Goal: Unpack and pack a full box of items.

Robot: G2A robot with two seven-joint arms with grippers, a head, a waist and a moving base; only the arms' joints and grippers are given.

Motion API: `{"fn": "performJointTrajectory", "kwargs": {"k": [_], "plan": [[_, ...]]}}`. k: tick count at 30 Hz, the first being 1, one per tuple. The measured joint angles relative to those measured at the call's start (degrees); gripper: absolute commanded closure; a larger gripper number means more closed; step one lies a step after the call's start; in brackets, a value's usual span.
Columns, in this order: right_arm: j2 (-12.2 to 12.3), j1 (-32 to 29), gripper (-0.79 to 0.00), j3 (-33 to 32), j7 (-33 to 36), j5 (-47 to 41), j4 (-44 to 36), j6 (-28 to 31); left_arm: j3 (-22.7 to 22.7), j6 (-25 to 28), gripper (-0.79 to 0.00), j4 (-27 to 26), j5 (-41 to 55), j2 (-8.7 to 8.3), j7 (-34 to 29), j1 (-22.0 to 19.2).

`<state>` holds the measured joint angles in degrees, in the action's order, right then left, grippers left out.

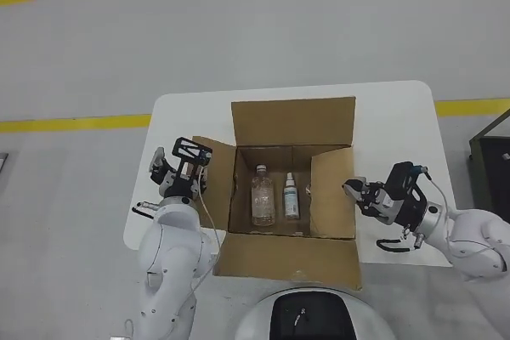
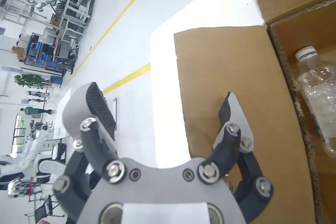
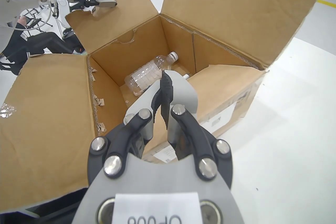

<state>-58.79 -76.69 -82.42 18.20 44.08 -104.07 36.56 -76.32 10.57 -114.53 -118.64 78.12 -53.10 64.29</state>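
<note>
To lift the big bottle (image 1: pixel 263 200) lying in the bottom of the open box (image 1: pixel 293 127) next to the small spray bottle (image 1: pixel 291 200), the spread-apart left fingers (image 2: pixel 99 107) beside the box should first move right, over the bottle, and then go down, while the closed right fingers (image 3: pixel 164 89) wait outside the box.

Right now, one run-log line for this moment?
box open on table | clear bottle, small bottle lying inside | left gripper open by side flap | right gripper shut, empty, by opposite flap
</note>
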Motion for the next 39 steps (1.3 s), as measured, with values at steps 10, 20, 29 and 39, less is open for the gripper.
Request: {"fn": "performJointTrajectory", "kwargs": {"k": [10,20,29,39], "plan": [[0.1,-0.8,0.0,-0.7,-0.5,-0.1,-0.4,-0.4,1.0,0.6,-0.785,4.5,-3.1,0.27,-0.1,-0.5],[0.4,-2.8,0.0,-4.6,-3.4,-1.1,-3.4,-1.9,3.3,0.7,-0.785,-4.7,0.5,0.96,0.5,0.8],[0.9,-7.4,0.0,-12.8,-5.2,-3.2,-5.6,-2.9,12.6,3.4,-0.785,-13.9,7.9,2.03,5.2,1.7],[1.0,-12.1,0.0,-17.4,-6.9,-3.7,-4.7,-3.2,21.5,8.1,-0.785,-0.6,43.2,4.46,6.2,-4.0]]}}
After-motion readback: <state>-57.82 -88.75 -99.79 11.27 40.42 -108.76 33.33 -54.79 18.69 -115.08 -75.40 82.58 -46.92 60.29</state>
